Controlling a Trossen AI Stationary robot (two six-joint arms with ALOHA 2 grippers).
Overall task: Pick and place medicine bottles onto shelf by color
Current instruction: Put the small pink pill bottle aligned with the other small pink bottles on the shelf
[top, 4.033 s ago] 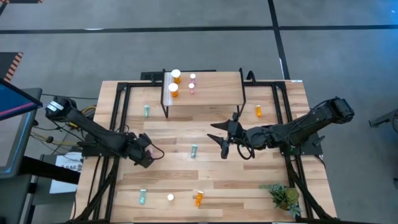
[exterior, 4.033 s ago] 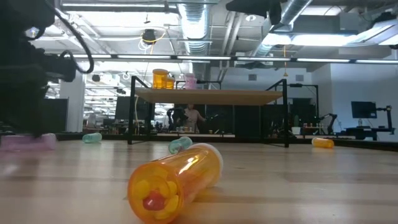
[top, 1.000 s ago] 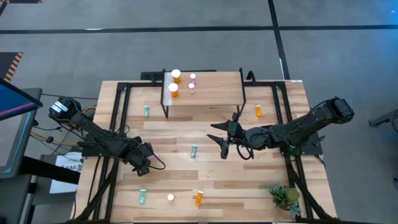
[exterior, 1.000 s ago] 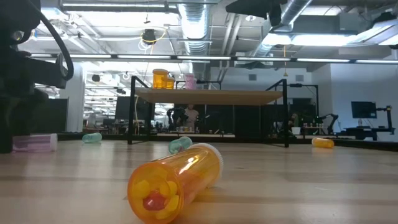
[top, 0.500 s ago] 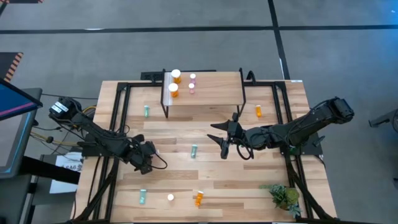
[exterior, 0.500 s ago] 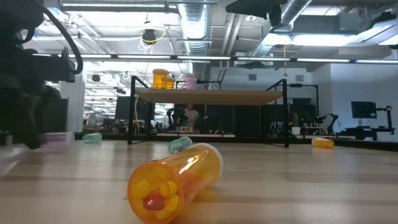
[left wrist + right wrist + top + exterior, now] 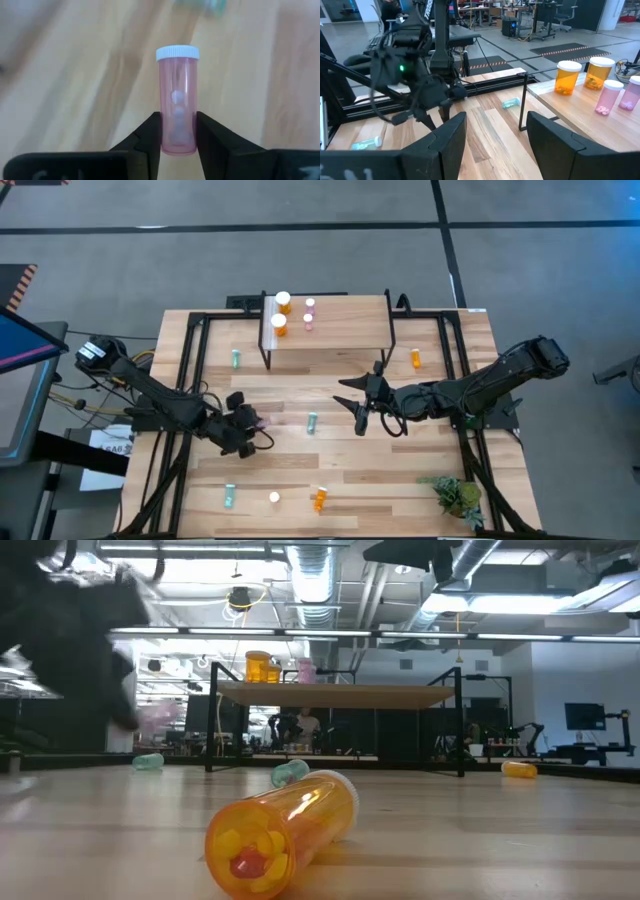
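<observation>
Altogether eleven small white-capped medicine bottles show from above: four orange, three teal-green, three pink and one of unclear colour. Farthest left, one teal-green bottle lies on the light wooden surface beside the shelf, and another lies near the front edge next to a white-lidded bottle whose body cannot be made out and an orange bottle on its side; the low view shows coloured pills inside that one. The left pincer is pinching a translucent pink cylindrical bottle by its lower end, its two dark fingers pressed on either side; only the left wrist view shows this grip and the pale pills inside, while the low view gives just a pink blur clear of the surface. On the small raised light-wood shelf with black metal legs stand two wide orange bottles and two slim pink bottles, pills visible in all four in the right wrist view. A third teal-green bottle lies mid-surface. The right pincer hovers spread and empty in front of the shelf. One more orange bottle lies right of the shelf, and a small green plant sits at the front right corner.
</observation>
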